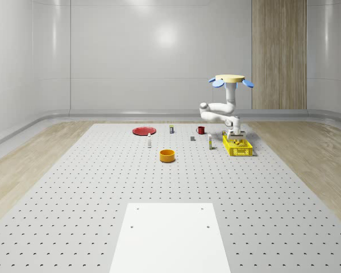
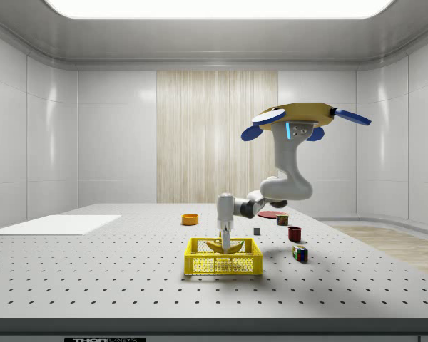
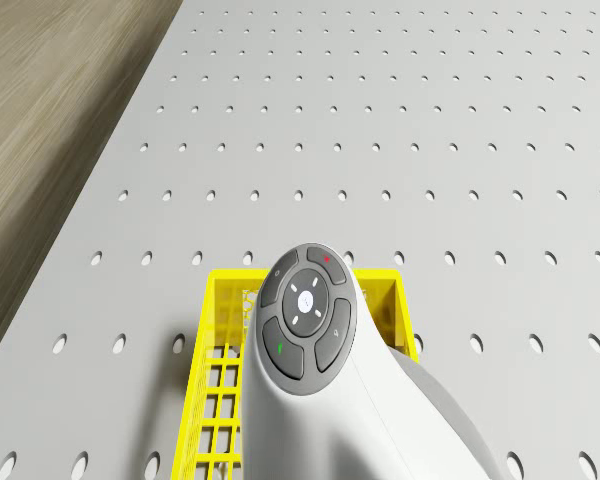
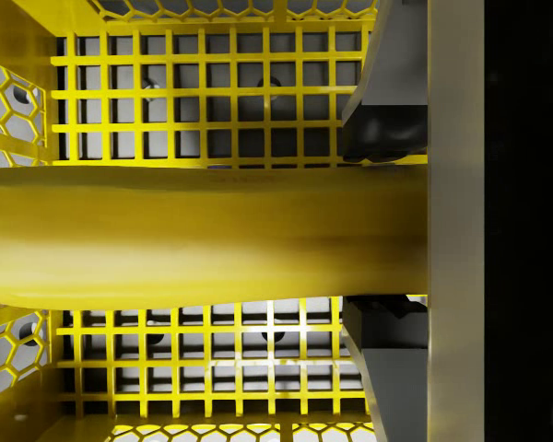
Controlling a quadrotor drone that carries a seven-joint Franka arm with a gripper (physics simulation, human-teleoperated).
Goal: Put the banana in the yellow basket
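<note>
Drone: tan disc body, blue rotor blades, cyan light strip; white glossy arm, grey button cluster at wrist.

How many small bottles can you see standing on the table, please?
2. One bottle stands between the red plate and the orange bowl; the other bottle stands beside the yellow basket, on the whole-scene view's left. Others may be hidden.
</note>
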